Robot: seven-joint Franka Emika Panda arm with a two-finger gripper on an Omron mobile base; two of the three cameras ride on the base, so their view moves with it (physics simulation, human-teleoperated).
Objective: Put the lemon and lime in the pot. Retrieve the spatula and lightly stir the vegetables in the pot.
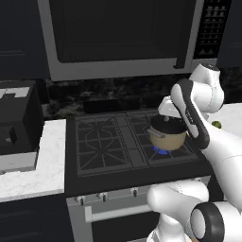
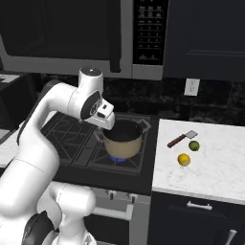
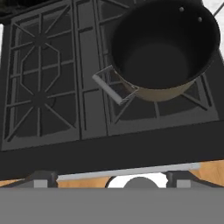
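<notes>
The tan pot (image 2: 123, 139) stands on the stove's front right burner over a blue flame. Seen from above in the hand view, the pot (image 3: 164, 52) has a dark inside with nothing in it. On the white counter to its right lie the yellow lemon (image 2: 183, 160), the green lime (image 2: 194, 145) and the spatula (image 2: 182, 139) with its red-brown handle. My gripper (image 2: 106, 123) hangs high, short of the pot and to its left, and its fingers are hidden behind the white hand. From the left base, the hand (image 1: 166, 112) only seems to sit over the pot (image 1: 168, 136).
The black stove grates (image 1: 101, 142) spread to the left of the pot. A microwave (image 1: 123, 33) hangs overhead. A dark appliance (image 1: 16, 125) stands on the left counter (image 1: 47, 165). The oven handle (image 3: 127, 173) runs below the stove front.
</notes>
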